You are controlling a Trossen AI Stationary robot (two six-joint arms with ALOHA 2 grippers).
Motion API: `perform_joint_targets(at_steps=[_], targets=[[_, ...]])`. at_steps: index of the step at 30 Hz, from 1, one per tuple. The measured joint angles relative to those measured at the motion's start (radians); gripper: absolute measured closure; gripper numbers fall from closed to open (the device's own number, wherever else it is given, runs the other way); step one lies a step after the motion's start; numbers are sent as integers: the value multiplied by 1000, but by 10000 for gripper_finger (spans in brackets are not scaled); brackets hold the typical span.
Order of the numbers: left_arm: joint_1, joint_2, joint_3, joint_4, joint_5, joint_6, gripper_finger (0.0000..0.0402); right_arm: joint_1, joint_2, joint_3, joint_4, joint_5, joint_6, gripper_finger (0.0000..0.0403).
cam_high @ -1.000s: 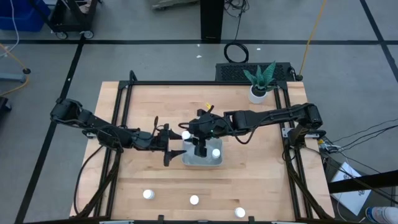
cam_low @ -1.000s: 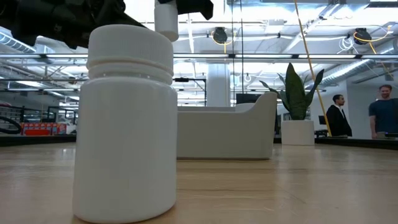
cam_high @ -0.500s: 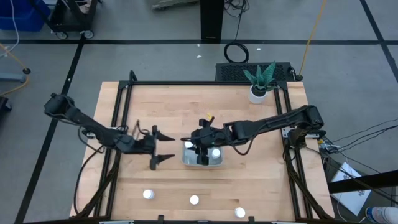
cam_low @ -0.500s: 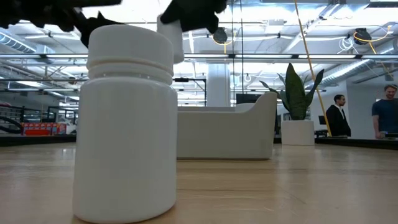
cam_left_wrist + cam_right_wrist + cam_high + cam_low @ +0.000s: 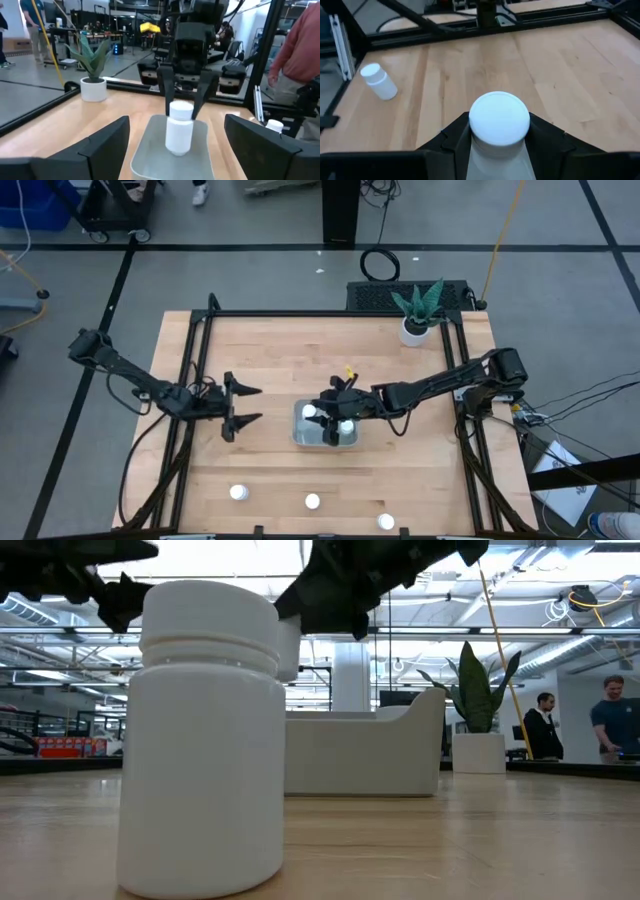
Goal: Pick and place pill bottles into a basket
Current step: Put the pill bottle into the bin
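From above, we see the translucent pale grey-blue rectangular basket (image 5: 326,424) at the middle of the light wooden table (image 5: 290,350). The right gripper (image 5: 330,420) reaches over it from three o'clock, clenched on a tiny white capped pill bottle (image 5: 344,426) above the basket's left part. A second small white bottle (image 5: 309,411) shows in the basket's right part. Three more white bottles stand in a row near the table's six o'clock edge: one (image 5: 238,492) at seven o'clock of the basket, one (image 5: 313,502) at six, one (image 5: 386,521) at five. The left gripper (image 5: 240,407) hangs at nine o'clock of the basket, well apart, fingers spread and holding nothing. A white pot with a green spiky plant (image 5: 417,313) sits at the table's one o'clock corner.

At table height, we see a white bottle (image 5: 204,740) looming close, the basket's pale wall (image 5: 365,752) behind it, and the plant (image 5: 476,710) further back. Two people (image 5: 575,718) stand in the room beyond.

Through the left wrist camera we look past the spread dark fingers (image 5: 95,150) at the right gripper (image 5: 183,100), whose fingers clasp the white bottle (image 5: 179,126) by its cap, hanging upright over the basket (image 5: 150,155). A person in a red sleeve (image 5: 300,50) stands behind.

Through the right wrist camera we see the held bottle's cap (image 5: 499,118) between the fingers, and another bottle (image 5: 378,81) standing upright on the wood.
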Motion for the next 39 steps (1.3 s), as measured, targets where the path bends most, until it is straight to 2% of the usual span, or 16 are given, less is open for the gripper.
perform_joint_targets(at_steps=[8,30,39], targets=[[2,0,2,-5,-30,15,69,-21,46,-5,15,-1,30,260],[1,0,2,-6,-22,15,78,-32,209,-5,106,25,49,260],[1,0,2,-6,-22,14,78,-33,216,-5,101,55,34,260]])
